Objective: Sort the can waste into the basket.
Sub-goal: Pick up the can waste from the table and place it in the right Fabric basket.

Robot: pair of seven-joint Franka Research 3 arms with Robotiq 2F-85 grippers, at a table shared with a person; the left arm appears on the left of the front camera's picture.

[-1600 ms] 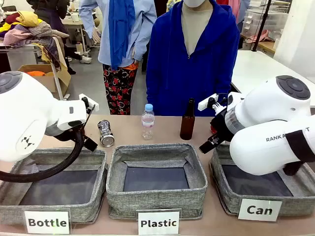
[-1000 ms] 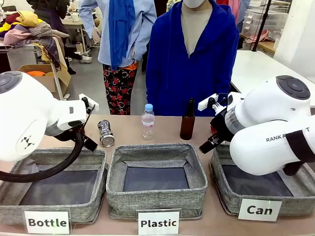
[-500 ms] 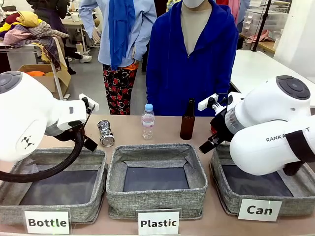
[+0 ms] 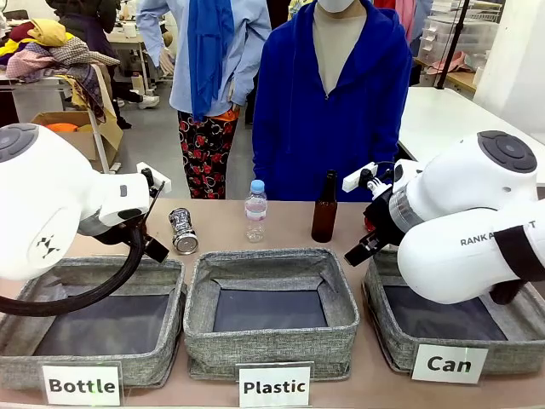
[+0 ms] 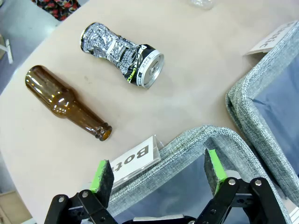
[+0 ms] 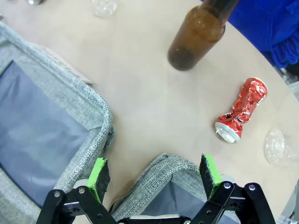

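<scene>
Left of the Plastic basket (image 4: pixel 213 345), the rounded white left arm (image 4: pixel 43 204) carries a black cable (image 4: pixel 129 260); right of it, the right arm (image 4: pixel 477 196) bears dark lettering (image 4: pixel 498 236). Black left gripper (image 5: pixel 158 163), green pads (image 5: pixel 103 176).

My left arm (image 4: pixel 60 200) reaches in from the left, elbow bent, with the wrist angled down toward the middle. My left gripper (image 5: pixel 158 170) points downward, jaws spread wide and empty, its green pads (image 5: pixel 103 175) well apart. My right arm (image 4: pixel 477 221) mirrors that pose from the right. My right gripper (image 6: pixel 154 171) also points downward, wide apart and empty.
</scene>
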